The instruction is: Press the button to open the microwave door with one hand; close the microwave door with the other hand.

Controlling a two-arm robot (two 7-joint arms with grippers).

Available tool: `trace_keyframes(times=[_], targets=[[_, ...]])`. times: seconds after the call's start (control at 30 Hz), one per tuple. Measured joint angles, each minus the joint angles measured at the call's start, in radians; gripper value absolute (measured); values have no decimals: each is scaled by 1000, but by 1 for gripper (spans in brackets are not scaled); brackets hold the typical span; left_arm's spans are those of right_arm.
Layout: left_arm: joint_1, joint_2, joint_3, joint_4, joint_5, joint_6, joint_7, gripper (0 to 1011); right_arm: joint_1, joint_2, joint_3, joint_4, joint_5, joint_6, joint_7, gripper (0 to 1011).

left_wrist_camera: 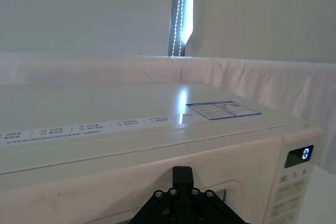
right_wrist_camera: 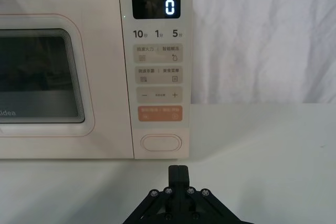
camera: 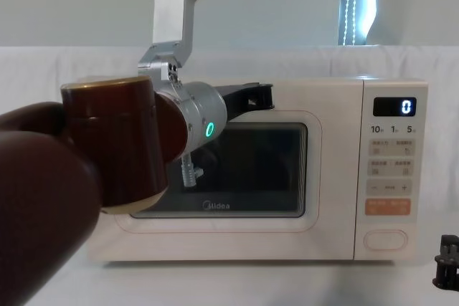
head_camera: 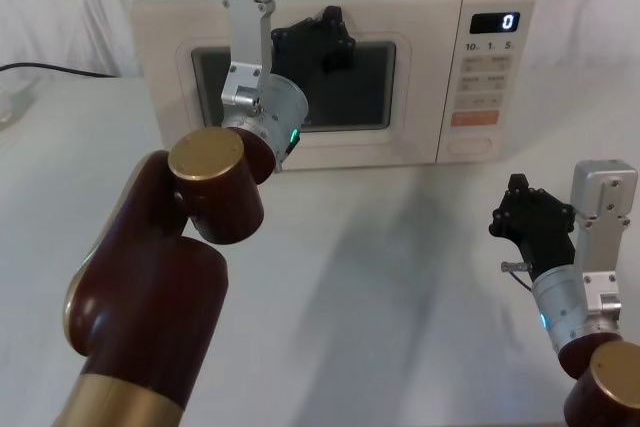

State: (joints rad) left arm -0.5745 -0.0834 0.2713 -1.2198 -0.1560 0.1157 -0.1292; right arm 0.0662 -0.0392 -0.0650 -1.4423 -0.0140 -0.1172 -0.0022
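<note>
The cream microwave stands at the back of the table, and its display reads "0". Its door, with the dark window and "Midea" mark, lies flush with the front. My left gripper is raised, shut and empty, in front of the door's upper edge; its own view looks over the microwave's top. My right gripper hovers low over the table at the right, shut and empty, pointing at the control panel. The cream oblong button is straight ahead of it with a gap between them.
An orange key sits just above the button, with small labelled keys higher up. A black cable runs along the far left of the white table. White curtains hang behind.
</note>
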Motion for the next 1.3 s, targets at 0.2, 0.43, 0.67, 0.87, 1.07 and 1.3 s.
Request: trace_keyframes(times=[0.2, 0.43, 0.67, 0.87, 1.07, 1.3], targets=[[29, 3, 2, -40, -7, 2, 0, 0, 0, 0, 0, 0, 0, 0, 0, 0], [83, 22, 0, -106, -11, 14, 4, 0, 0, 0, 0, 0, 0, 0, 0, 0], [156, 55, -20, -182, -25, 28, 5, 0, 0, 0, 0, 0, 0, 0, 0, 0], [207, 79, -43, -234, -34, 33, 13, 0, 0, 0, 0, 0, 0, 0, 0, 0], [264, 110, -73, -287, -47, 31, 14, 0, 0, 0, 0, 0, 0, 0, 0, 0], [339, 142, -100, -336, -49, -9, 22, 0, 0, 0, 0, 0, 0, 0, 0, 0]])
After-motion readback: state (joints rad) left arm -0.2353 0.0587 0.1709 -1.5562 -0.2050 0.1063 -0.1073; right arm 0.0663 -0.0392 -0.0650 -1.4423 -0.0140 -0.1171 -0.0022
